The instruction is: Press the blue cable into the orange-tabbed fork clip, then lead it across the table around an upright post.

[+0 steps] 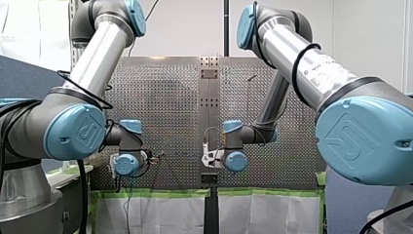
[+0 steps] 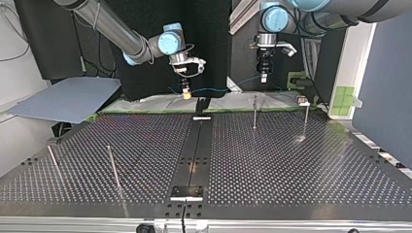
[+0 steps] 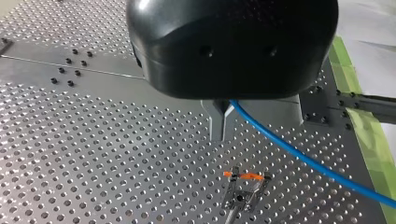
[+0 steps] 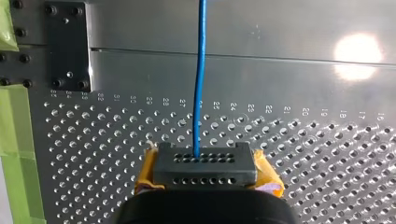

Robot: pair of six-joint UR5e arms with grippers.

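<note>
Fork clip lay just ahead of my left gripper's fingertips, with the cable not yet in it.

One perforated table (image 2: 291,165) carried four upright posts in the top view: a far-right post (image 2: 254,112) with another post (image 2: 305,120) beside it, and a near-left post (image 2: 112,166) with its neighbour post (image 2: 53,162). Two arms worked at the far edge. My left gripper (image 3: 222,122) was clenched on the one blue cable (image 4: 201,70), and my right gripper (image 4: 204,161), with yellow pads, was clamped on it too. The cable's long axis ran left to right between the two grippers. The one orange-tabbed fork clip (image 3: 244,177) sat on the table beside the cable's run. My left arm was much the nearer, so I judged a short move down and forward would seat the cable.
</note>
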